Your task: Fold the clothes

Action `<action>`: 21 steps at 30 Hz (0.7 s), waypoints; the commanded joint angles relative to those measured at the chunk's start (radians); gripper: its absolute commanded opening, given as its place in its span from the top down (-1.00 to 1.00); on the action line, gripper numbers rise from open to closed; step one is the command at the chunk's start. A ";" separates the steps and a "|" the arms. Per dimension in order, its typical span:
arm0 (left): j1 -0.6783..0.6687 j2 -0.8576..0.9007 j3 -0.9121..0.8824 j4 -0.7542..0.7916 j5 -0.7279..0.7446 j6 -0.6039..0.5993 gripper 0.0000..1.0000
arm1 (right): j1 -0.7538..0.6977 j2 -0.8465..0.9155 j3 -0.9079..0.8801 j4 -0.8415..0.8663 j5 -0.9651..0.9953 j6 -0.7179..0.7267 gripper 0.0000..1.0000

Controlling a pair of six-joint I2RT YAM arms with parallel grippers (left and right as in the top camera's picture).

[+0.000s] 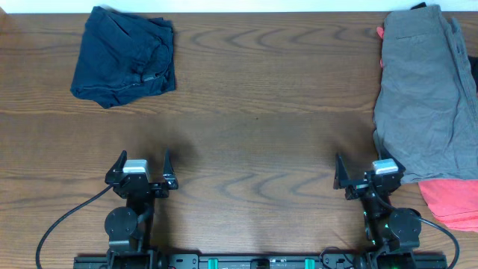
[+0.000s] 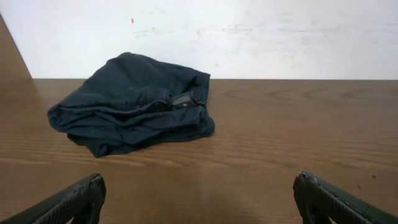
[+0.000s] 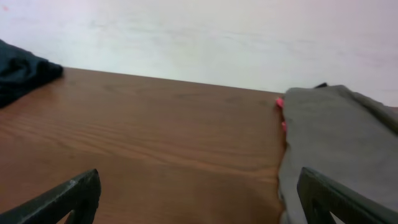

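Overhead: one dark navy shorts (image 1: pixel 123 54) bundle lies far left on the table (image 1: pixel 254 112), one grey-khaki shorts (image 1: pixel 422 97) far right over a red garment (image 1: pixel 452 202); left claw (image 1: pixel 144 161) and right claw (image 1: pixel 366 170) both gape empty. Left wrist: the dark navy shorts lie well ahead, left of centre. Right wrist: the grey-khaki shorts lie just beside the right finger.

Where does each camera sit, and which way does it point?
Overhead: above the table, looking straight down: navy shorts, grey shorts, left arm, right arm.
Left wrist: on the left arm, facing the far wall, navy shorts ahead; left fingers at bottom.
Right wrist: on the right arm, facing likewise, grey shorts at right; right fingers at bottom.
Shared: navy shorts show in all three.
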 commanded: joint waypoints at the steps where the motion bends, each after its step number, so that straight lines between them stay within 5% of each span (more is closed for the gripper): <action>1: -0.003 0.001 -0.017 -0.032 0.018 -0.009 -0.96 | 0.007 -0.005 -0.001 -0.006 0.073 -0.027 -0.98; 21: -0.003 0.021 0.035 -0.041 0.018 -0.009 -0.96 | 0.007 -0.004 0.008 0.159 0.132 -0.043 -0.98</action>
